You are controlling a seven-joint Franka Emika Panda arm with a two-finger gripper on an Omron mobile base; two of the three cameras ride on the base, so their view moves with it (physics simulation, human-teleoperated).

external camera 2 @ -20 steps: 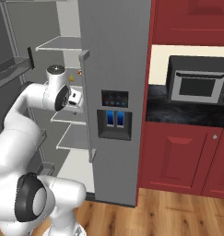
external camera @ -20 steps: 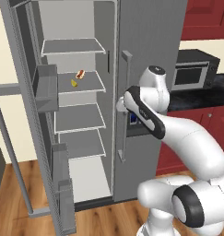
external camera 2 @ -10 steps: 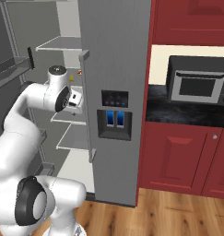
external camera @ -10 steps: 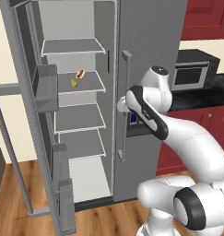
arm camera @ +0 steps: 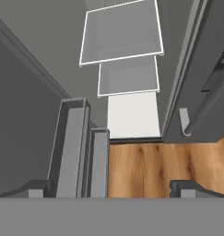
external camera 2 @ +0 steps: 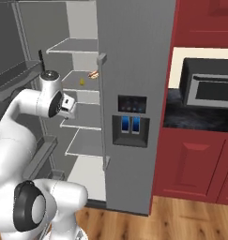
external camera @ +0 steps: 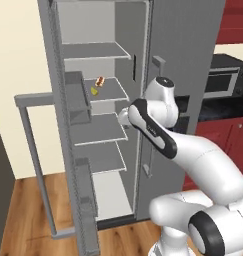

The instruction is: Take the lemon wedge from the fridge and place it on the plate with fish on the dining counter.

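The grey fridge has its left door swung open and its right door closed. The lemon wedge, tiny and yellow, lies on the second shelf from the top. My gripper hovers at the front of the opening, one shelf lower and right of the wedge. It points down at the lower shelves and the floor, open, with nothing between its fingertips. The plate with fish and the dining counter are out of view.
A small red-orange item lies just behind the wedge. The open door with its bins juts out at the left. The closed door's bar handle is near my hand. An oven sits above red cabinets to the right.
The whole picture has shifted right in both base views, so the camera moved. My hand now sits nearer the fridge opening. The gripper stays open.
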